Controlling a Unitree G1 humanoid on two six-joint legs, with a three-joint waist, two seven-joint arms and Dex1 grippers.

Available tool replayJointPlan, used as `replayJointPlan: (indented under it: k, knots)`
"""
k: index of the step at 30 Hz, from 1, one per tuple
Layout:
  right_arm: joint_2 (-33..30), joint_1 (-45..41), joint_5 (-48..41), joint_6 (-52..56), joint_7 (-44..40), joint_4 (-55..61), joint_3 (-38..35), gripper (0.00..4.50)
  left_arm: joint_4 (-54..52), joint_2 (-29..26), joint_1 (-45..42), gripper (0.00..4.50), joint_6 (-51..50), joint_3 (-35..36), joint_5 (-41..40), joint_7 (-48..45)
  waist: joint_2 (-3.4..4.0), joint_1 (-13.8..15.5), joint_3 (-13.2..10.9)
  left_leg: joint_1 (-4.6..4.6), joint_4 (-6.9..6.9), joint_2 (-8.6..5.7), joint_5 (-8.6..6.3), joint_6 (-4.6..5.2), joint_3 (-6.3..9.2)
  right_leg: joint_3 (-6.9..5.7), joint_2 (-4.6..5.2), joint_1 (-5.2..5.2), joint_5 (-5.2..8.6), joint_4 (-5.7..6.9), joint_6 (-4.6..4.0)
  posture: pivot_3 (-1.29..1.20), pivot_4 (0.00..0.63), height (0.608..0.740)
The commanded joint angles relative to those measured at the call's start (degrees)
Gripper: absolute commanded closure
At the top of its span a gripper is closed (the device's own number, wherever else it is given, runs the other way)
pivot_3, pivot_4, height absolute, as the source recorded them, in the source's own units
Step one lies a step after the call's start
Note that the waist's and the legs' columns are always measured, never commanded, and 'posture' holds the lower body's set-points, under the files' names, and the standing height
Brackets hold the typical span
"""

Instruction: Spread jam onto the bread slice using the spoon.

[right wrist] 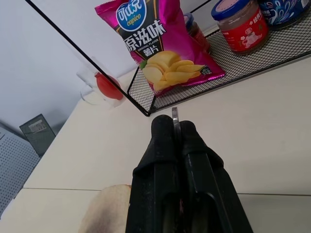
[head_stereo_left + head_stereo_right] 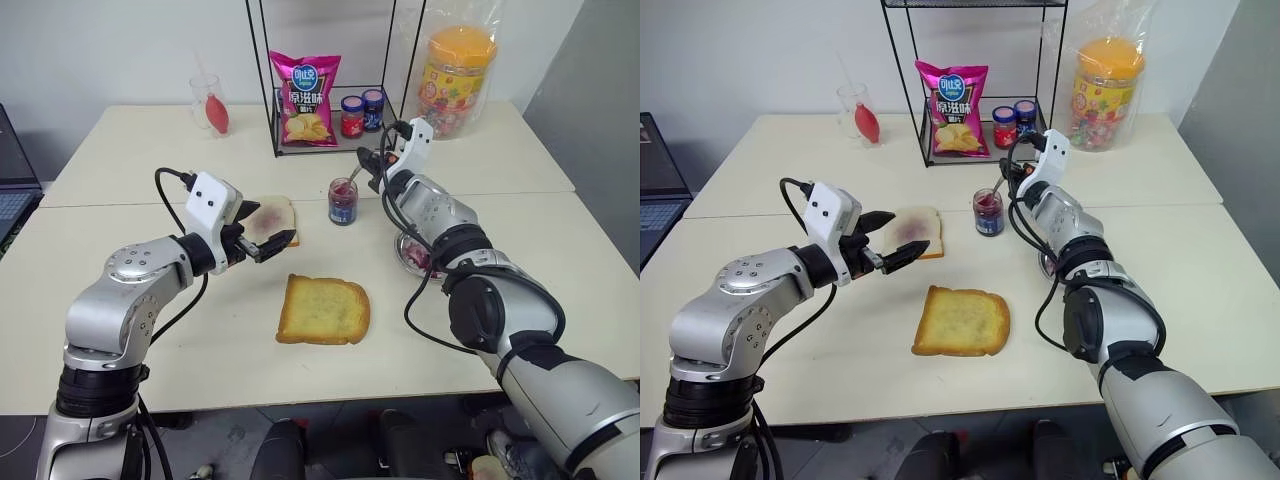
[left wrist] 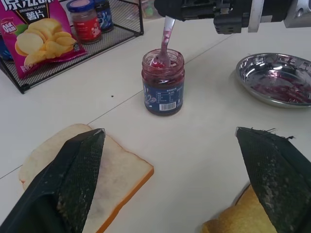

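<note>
A pink crisp bag (image 1: 160,46) in the wire rack is showing the brand "copico" in a blue oval above white Chinese characters. The jam jar's blue label (image 3: 164,95) is carrying a barcode; its other print is staying illegible.

Pale cream worktop (image 2: 150,330) made of two tables pushed together, with a thin dark seam running across between them. Behind it stands a plain white wall (image 2: 100,50), evenly lit, without strong shadows. A grey surface (image 2: 600,110) closes the scene at the far right. At the left edge the corner of a dark laptop (image 2: 12,190) sits on a separate low surface. A black wire rack (image 2: 970,80) stands at the back of the worktop, against the wall
</note>
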State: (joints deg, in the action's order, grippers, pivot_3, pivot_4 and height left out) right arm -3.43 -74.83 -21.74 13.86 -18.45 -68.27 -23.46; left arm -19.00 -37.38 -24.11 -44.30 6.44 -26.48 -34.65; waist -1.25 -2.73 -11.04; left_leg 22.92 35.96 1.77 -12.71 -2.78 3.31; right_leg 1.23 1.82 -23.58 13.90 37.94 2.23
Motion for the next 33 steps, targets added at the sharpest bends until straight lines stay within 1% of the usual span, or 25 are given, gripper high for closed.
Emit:
replayJointPlan:
  k: [1, 8, 25, 33]
  knots:
    - [-0.7, -1.4, -2.8, 0.7, 0.8, 2.5, -2.1, 4.49, -0.8, -0.5, -1.3, 0.00, 1.3, 0.1, 0.3, -0.4, 0.00, 0.0, 0.0, 0.00, 0.00, 0.00, 0.00, 0.00, 0.00, 0.00, 0.00, 0.00, 0.00, 0.00, 0.00, 0.00, 0.150, 0.740]
    - [-0.9, -1.5, -5.1, 2.6, 2.3, 2.2, -4.1, 4.49, -0.6, -0.4, -1.6, 0.00, 1.5, -0.2, 0.4, -0.5, 0.00, 0.0, 0.0, 0.00, 0.00, 0.00, 0.00, 0.00, 0.00, 0.00, 0.00, 0.00, 0.00, 0.00, 0.00, 0.00, 0.150, 0.740]
    - [-1.7, -1.7, -6.5, 4.6, 3.0, 3.6, -5.2, 4.49, 0.0, -0.2, -2.3, 0.00, 2.1, -0.8, 0.8, -0.7, 0.00, -0.1, 0.0, 0.01, -0.02, 0.00, 0.00, 0.00, 0.00, 0.00, 0.00, 0.00, 0.00, -0.02, 0.00, 0.00, 0.150, 0.740]
    - [-2.3, -1.8, -9.0, 5.8, 3.9, 4.4, -7.0, 4.49, 0.7, -0.1, -3.0, 0.00, 2.5, -1.2, 1.1, -0.8, 0.00, -0.1, 0.0, 0.01, -0.02, 0.00, 0.00, 0.00, -0.01, 0.00, 0.00, 0.00, 0.00, -0.03, 0.00, 0.00, 0.150, 0.740]
